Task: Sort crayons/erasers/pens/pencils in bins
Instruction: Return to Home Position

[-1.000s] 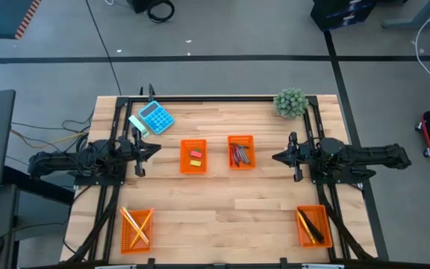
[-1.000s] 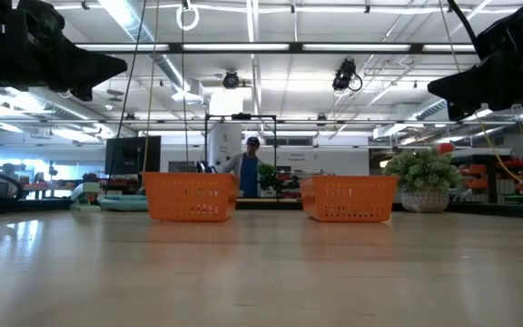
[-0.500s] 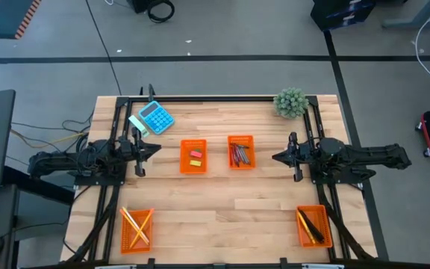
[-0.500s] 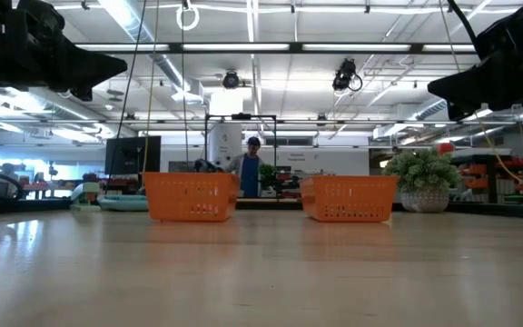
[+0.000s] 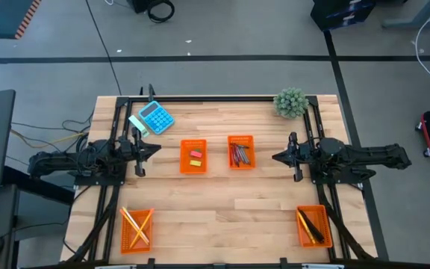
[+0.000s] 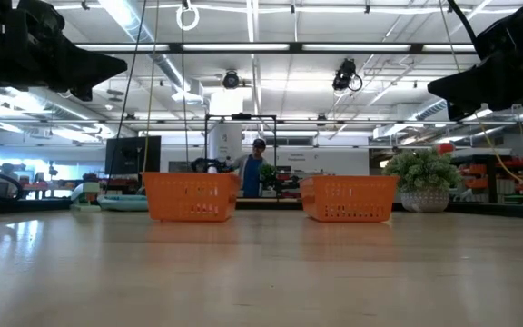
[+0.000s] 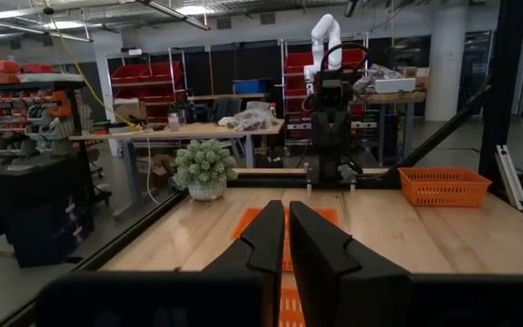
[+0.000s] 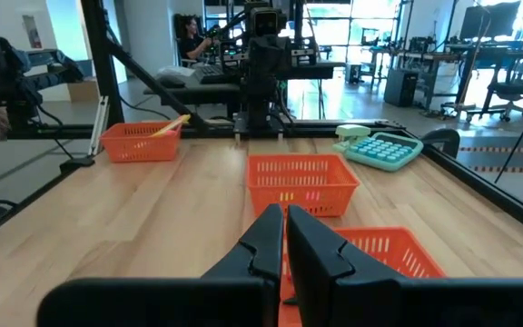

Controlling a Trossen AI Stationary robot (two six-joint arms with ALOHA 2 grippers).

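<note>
Nothing on the counter (image 5: pixel 215 224) has moved since the earlier frame; only a distant person (image 6: pixel 258 168) has shifted. Erasers (image 5: pixel 195 157), crayons (image 5: pixel 239 155), pencils (image 5: pixel 135 224) and pens (image 5: pixel 310 226) each lie in their own orange bin (image 5: pixel 193 168); no loose item shows, so sorting appears complete. Left gripper (image 5: pixel 155 148) and right gripper (image 5: pixel 276 157) hover at the counter's sides, fingers closed on nothing.

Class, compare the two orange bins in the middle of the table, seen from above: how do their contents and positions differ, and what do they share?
The left middle bin holds a few small erasers, pink and yellow among them, with much floor bare; the right middle bin is packed with reddish and grey crayons. The left middle bin also sits slightly nearer the table's front edge. Both are orange, rectangular and alike in size.
</note>
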